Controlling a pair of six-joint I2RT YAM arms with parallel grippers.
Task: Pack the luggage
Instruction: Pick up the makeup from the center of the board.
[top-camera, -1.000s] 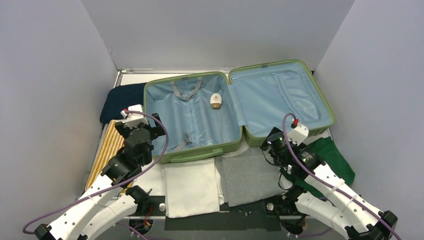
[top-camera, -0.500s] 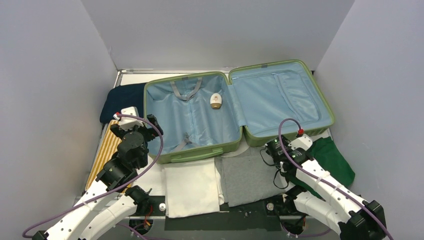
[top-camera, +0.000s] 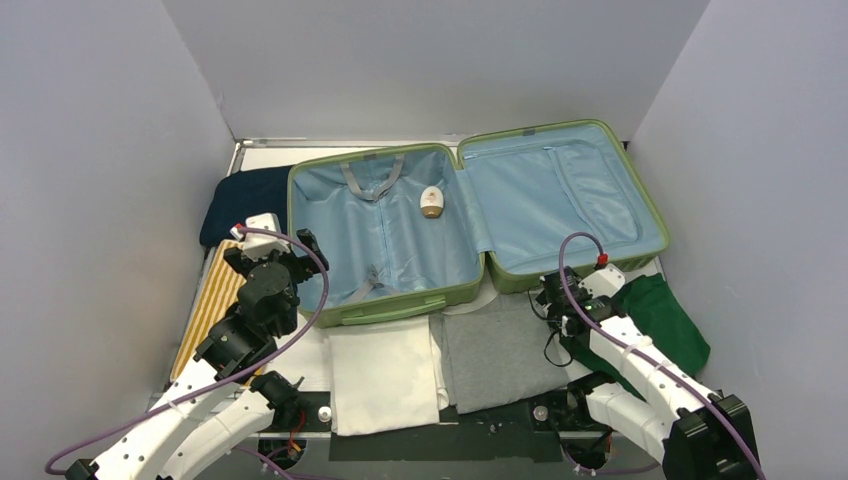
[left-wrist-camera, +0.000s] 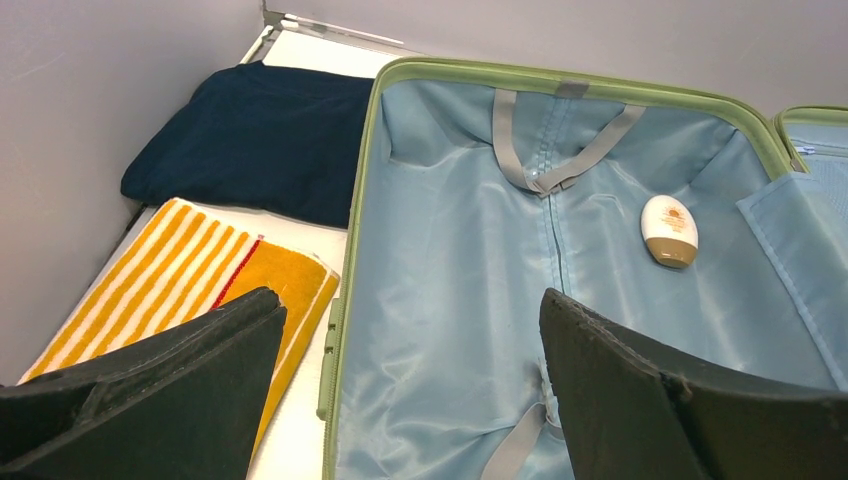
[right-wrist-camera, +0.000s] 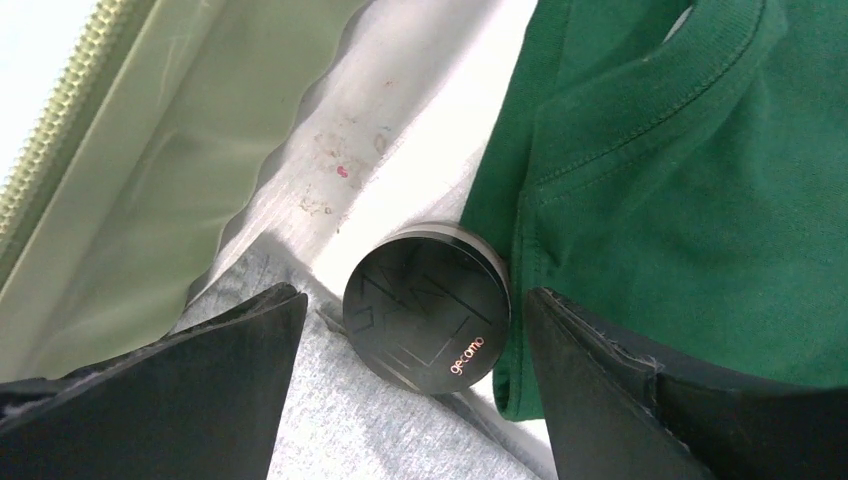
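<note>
The luggage (top-camera: 385, 308) lies open on the table, a light-green suitcase with blue lining and grey straps. A small white and tan bottle (top-camera: 431, 201) lies in its left half and also shows in the left wrist view (left-wrist-camera: 669, 230). My left gripper (top-camera: 297, 255) is open and empty over the suitcase's left rim (left-wrist-camera: 345, 300). My right gripper (top-camera: 553, 300) is open, low at the suitcase's front right. A round black compact (right-wrist-camera: 427, 305) lies between its fingers, untouched, next to the green shirt (right-wrist-camera: 690, 200) and the grey garment (right-wrist-camera: 380, 430).
A navy folded garment (top-camera: 245, 200) and a yellow striped towel (top-camera: 215, 300) lie left of the suitcase. A white folded cloth (top-camera: 385, 372) and the grey one (top-camera: 500, 355) lie in front. The green shirt (top-camera: 665, 315) lies at the right. Grey walls enclose the table.
My right gripper has dropped and drawn back from the suitcase's front edge towards the table by the green shirt. My left gripper has shifted slightly left and back.
</note>
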